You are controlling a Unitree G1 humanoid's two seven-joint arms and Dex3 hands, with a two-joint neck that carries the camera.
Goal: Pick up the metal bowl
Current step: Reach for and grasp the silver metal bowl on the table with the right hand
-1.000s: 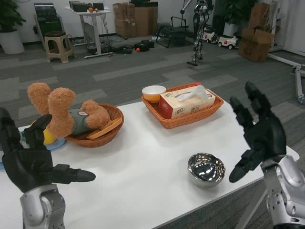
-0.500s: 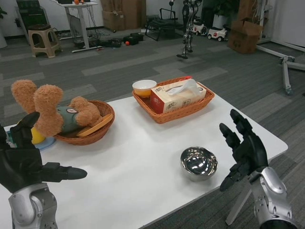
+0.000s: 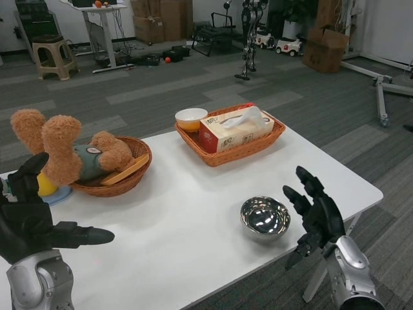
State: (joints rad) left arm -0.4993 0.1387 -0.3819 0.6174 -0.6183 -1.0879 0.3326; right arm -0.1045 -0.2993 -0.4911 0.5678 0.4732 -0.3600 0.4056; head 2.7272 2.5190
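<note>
The shiny metal bowl (image 3: pixel 264 218) stands upright on the white table (image 3: pixel 193 213), near its front right edge. My right hand (image 3: pixel 314 216) hovers just to the right of the bowl, fingers spread and palm turned toward it, apart from the rim and holding nothing. My left hand (image 3: pixel 35 223) is at the far left over the table's front, fingers apart with one pointing right, empty and far from the bowl.
A round wicker basket (image 3: pixel 122 174) holds a brown teddy bear (image 3: pixel 71 152) at the back left. A rectangular wicker tray (image 3: pixel 232 145) holds a tissue box (image 3: pixel 232 129) and a small orange-and-white bowl (image 3: pixel 191 119) behind the metal bowl. The table edge lies under my right hand.
The camera has tilted and shifted. My right hand has dropped lower and come closer to the bowl's right side. The left hand stays where it was.
</note>
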